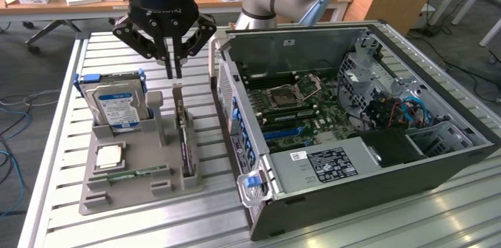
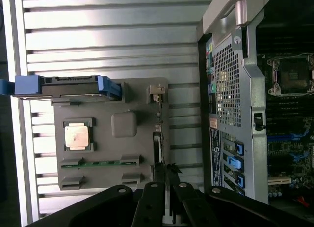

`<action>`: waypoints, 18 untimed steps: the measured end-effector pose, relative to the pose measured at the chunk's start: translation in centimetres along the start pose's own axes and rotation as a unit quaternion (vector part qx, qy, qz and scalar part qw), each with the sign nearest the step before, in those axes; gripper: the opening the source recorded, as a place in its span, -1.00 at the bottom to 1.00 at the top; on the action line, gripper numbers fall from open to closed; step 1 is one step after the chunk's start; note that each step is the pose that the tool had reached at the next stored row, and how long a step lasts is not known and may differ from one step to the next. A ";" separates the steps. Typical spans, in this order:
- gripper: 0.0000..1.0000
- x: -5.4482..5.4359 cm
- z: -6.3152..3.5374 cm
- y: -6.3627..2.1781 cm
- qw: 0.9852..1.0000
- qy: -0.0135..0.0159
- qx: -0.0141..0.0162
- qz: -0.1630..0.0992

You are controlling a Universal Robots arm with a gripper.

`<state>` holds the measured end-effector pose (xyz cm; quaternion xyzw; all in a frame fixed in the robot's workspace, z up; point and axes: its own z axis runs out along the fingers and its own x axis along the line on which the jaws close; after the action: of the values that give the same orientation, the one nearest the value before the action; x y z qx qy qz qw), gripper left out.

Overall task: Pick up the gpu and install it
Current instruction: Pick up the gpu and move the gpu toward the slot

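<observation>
The gpu (image 1: 183,142) stands on edge in a slot along the side of the grey parts tray (image 1: 141,192) nearest the computer case; its silver bracket end (image 1: 178,92) points up toward the gripper. In the wrist view the gpu (image 2: 157,143) appears edge-on as a thin dark strip. My gripper (image 1: 173,75) hangs just above the card's upper end, apart from it, fingers pointing down with a narrow gap between them. In the wrist view the fingertips (image 2: 160,172) sit on either side of the card's line. Nothing is held.
The tray also carries a silver hard drive (image 1: 117,104) in a blue bracket, a processor chip (image 1: 109,157) and a green memory stick (image 1: 135,173). The open computer case (image 1: 376,166) lies to the exterior view's right, motherboard (image 1: 301,113) exposed. All rests on a slatted metal table (image 1: 55,142).
</observation>
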<state>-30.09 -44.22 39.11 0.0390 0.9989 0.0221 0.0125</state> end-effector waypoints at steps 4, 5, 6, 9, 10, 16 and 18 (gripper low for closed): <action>-0.41 0.0 0.00 0.00 1.000 0.000 0.000 0.000; -0.41 0.0 0.00 0.00 1.000 0.000 0.000 0.000; -0.29 0.0 0.00 0.00 1.000 0.000 0.000 0.000; -0.29 0.0 0.00 0.00 1.000 0.000 0.000 0.000; -0.29 0.0 0.05 0.00 1.000 0.000 0.000 0.000; -0.29 0.0 1.05 -0.05 1.000 0.000 0.000 0.000; -0.29 0.0 1.41 -0.06 1.000 0.000 0.000 0.000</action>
<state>-30.09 -44.22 37.70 0.0390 0.9989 0.0221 0.0125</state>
